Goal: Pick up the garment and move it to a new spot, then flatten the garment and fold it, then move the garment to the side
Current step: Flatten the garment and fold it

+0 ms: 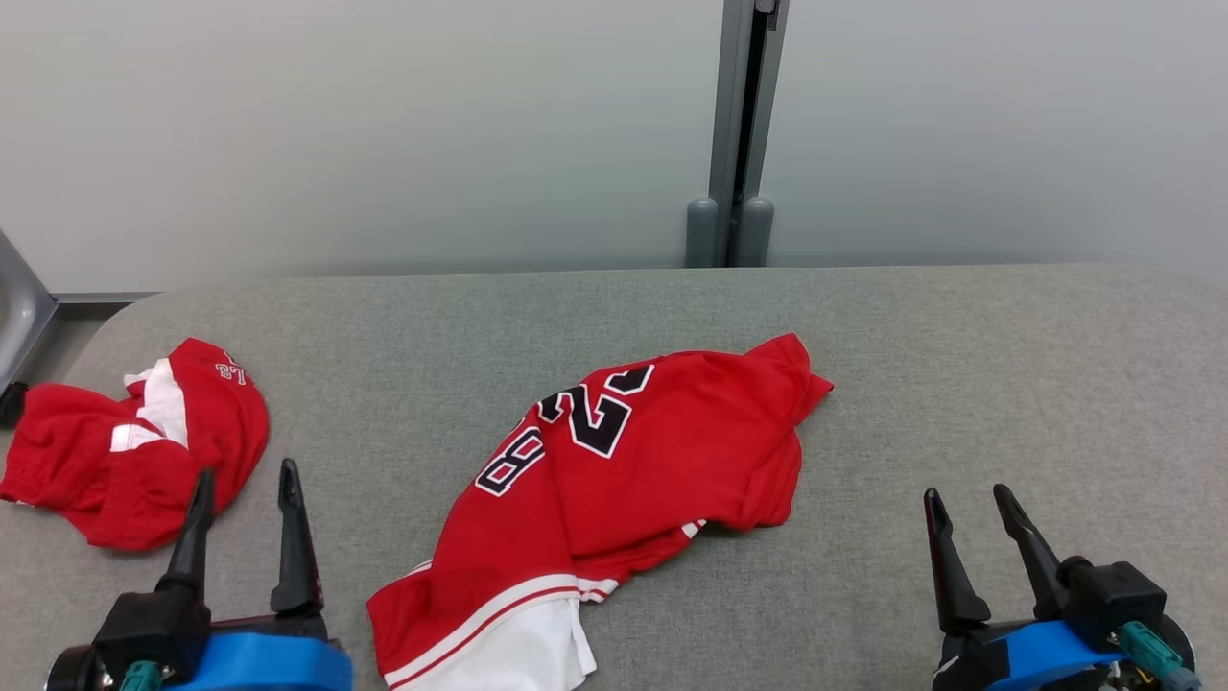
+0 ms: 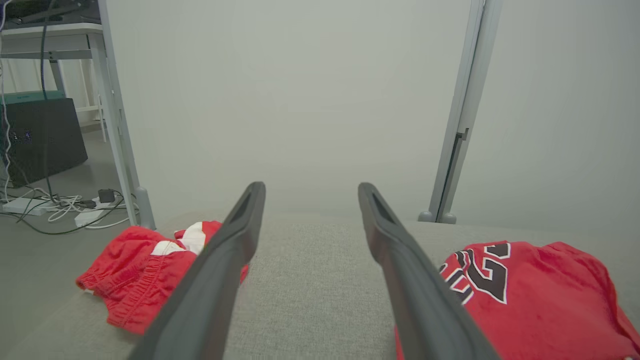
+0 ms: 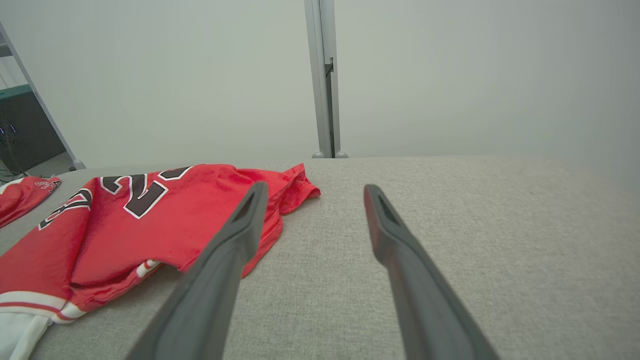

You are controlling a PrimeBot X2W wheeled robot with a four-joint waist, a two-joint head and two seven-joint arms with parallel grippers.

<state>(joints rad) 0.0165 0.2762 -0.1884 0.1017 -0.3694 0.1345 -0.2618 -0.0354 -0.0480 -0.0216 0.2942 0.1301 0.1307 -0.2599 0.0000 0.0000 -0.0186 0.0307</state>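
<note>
The garment (image 1: 652,451) is a red jersey with black-and-white numbers and a white hem. It lies crumpled in the middle of the grey fabric table (image 1: 959,365), and it is also seen at the lower right in the left wrist view (image 2: 540,290) and at the left in the right wrist view (image 3: 150,220). My left gripper (image 1: 246,472) (image 2: 311,187) stands open near the front edge, left of the jersey and holding nothing. My right gripper (image 1: 966,493) (image 3: 315,186) stands open to the jersey's right, apart from it and empty.
A second red piece with white stripes, shorts (image 1: 125,451) (image 2: 140,270), lies bunched at the table's left end beside my left gripper. A pale wall with a grey post (image 1: 734,192) backs the table. Cables (image 2: 65,207) and a dark box (image 2: 42,140) sit on the floor to the left.
</note>
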